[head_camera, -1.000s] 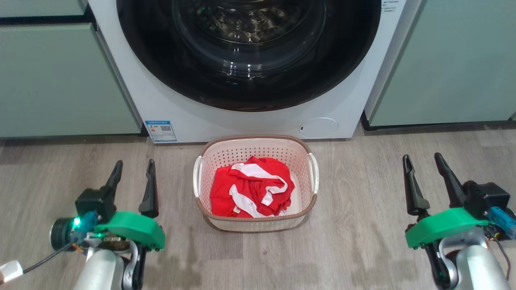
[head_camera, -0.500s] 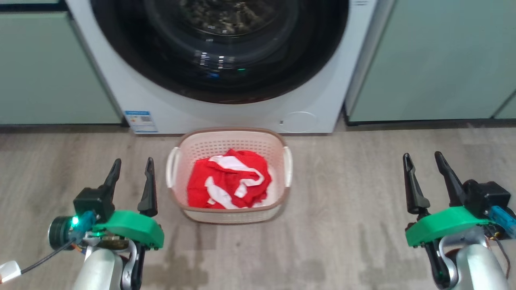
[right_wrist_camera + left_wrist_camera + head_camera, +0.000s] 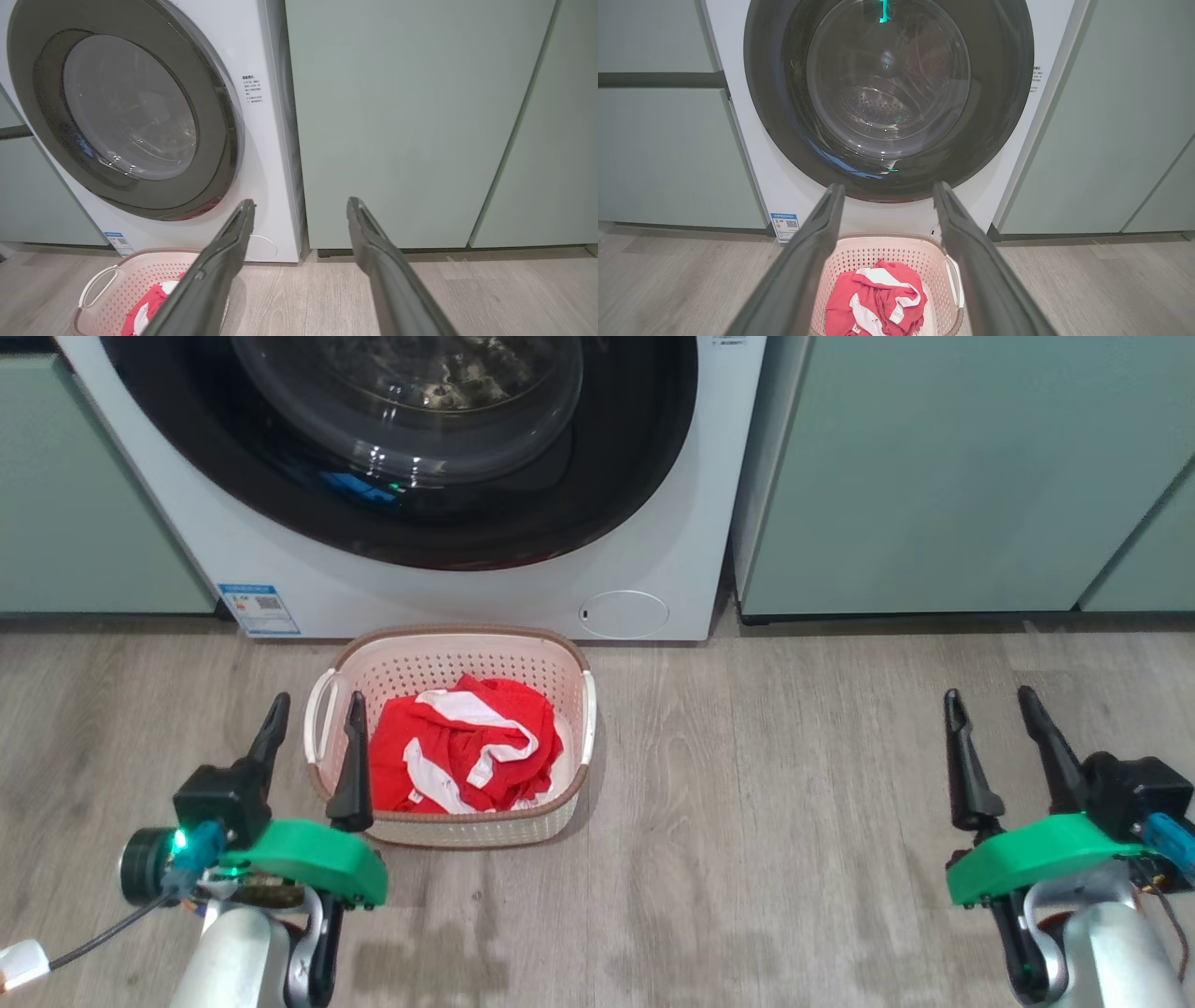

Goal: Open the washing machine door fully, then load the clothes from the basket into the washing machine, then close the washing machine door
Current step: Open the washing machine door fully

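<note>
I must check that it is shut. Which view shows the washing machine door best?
The left wrist view: it faces the washing machine door straight on, nearly the whole rim and glass visible, apparently shut. The right wrist view shows it slanted from the side; the head view, its lower half from above.

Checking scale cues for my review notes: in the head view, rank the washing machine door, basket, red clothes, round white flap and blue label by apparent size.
1. washing machine door, although the top edge cuts it off
2. basket
3. red clothes
4. round white flap and blue label: these look alike, so they are not ranked.
</note>
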